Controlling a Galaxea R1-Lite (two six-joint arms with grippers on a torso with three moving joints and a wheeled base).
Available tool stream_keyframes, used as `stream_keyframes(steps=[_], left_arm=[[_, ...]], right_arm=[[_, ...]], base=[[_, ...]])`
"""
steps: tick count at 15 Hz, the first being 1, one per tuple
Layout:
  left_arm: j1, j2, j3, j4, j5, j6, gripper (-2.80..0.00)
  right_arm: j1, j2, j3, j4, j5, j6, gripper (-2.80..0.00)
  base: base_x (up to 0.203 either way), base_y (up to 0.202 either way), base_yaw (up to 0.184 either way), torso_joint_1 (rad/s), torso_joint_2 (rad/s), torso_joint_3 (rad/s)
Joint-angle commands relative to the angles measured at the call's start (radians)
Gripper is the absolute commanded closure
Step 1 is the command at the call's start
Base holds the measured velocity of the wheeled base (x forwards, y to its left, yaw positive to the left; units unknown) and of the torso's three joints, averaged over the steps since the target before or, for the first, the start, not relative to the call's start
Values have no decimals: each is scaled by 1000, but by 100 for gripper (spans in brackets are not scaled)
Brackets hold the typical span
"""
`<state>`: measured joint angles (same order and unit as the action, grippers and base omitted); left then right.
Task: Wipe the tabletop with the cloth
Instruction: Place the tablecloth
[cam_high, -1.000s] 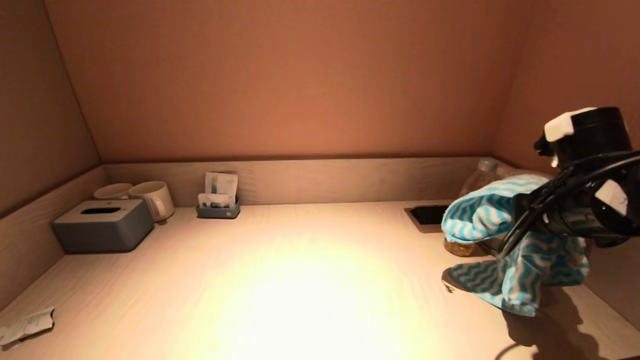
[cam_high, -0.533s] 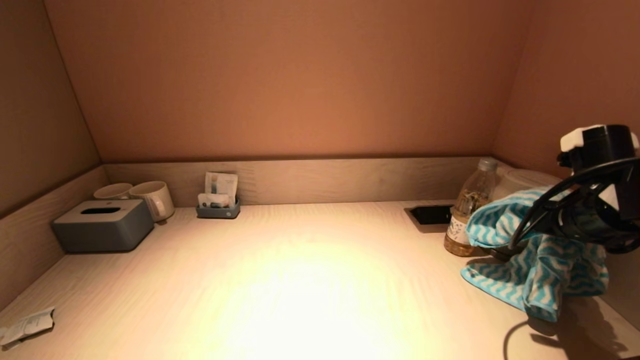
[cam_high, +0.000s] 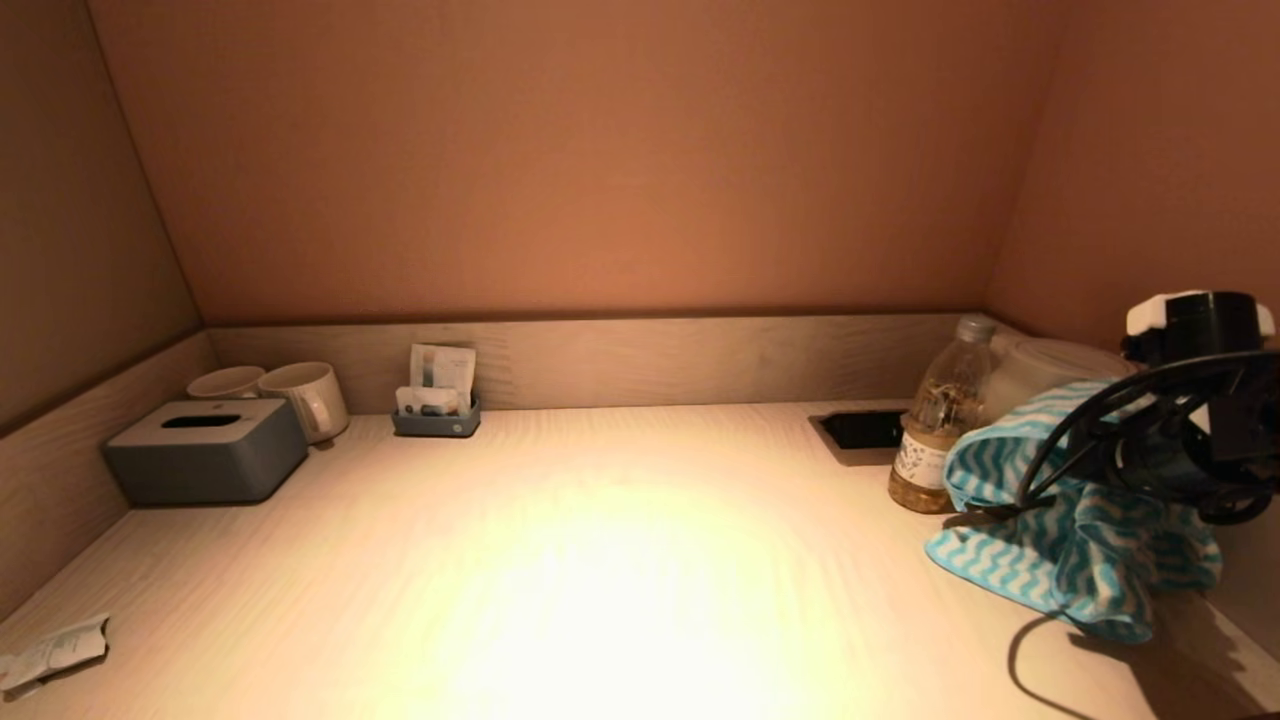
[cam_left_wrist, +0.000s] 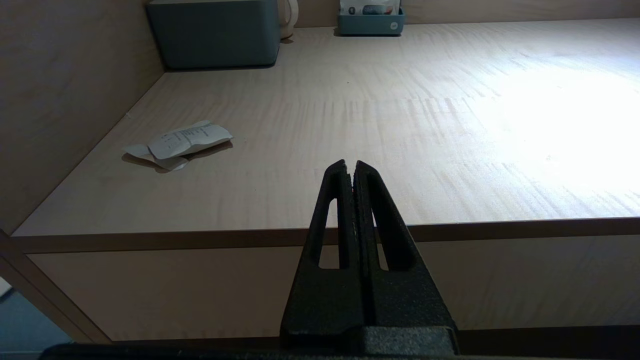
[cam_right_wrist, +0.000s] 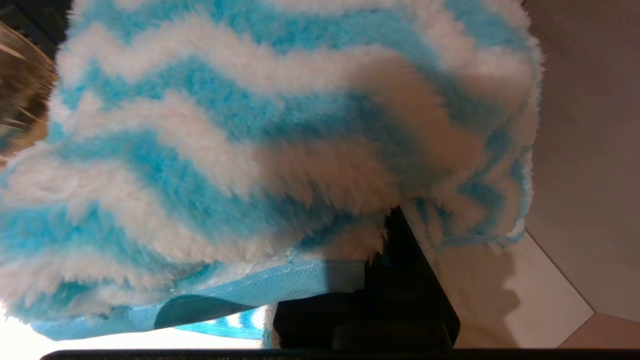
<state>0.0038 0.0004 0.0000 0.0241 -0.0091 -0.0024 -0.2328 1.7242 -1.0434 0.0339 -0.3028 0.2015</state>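
The right gripper (cam_high: 1100, 500) sits at the 3 o'clock edge of the tabletop (cam_high: 620, 560), almost wholly covered by the blue-and-white zigzag cloth (cam_high: 1060, 540). The cloth is draped over it and hangs from it, so it has hold of the cloth, with the fingers closed on it. In the right wrist view the cloth (cam_right_wrist: 260, 150) fills nearly the whole picture. The cloth's lower folds lie on the tabletop near the right-hand wall.

Just beside the cloth, toward 2 o'clock, stands a clear bottle (cam_high: 935, 435) with amber contents, upright, and beyond it a black recessed opening (cam_high: 860, 430) in the tabletop.

The left gripper (cam_left_wrist: 351, 167) hangs off the near edge around 7 o'clock, fingers pressed together and holding nothing.

At 10 o'clock: a grey tissue box (cam_high: 205, 450), two white mugs (cam_high: 300, 395) behind it, and a small grey sachet holder (cam_high: 437, 410) toward 11 o'clock. A crumpled paper slip (cam_high: 50, 655) lies at 8 o'clock.
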Motion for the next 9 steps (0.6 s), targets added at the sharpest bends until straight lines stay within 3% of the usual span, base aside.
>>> stream_keyframes(steps=[1,4,9], left_arm=[[1,0,0,0,0,-1,0],[1,0,0,0,0,-1,0],[1,0,0,0,0,-1,0]], right_arm=[[-2,6,45,-152,-3,-28,0],[-10,3,118,-285,-2,-103,0],[-14,-5,148,-316,34,-155,0]], base=[[0,0,0,0,0,0],[0,0,0,0,0,0],[0,0,0,0,0,0]])
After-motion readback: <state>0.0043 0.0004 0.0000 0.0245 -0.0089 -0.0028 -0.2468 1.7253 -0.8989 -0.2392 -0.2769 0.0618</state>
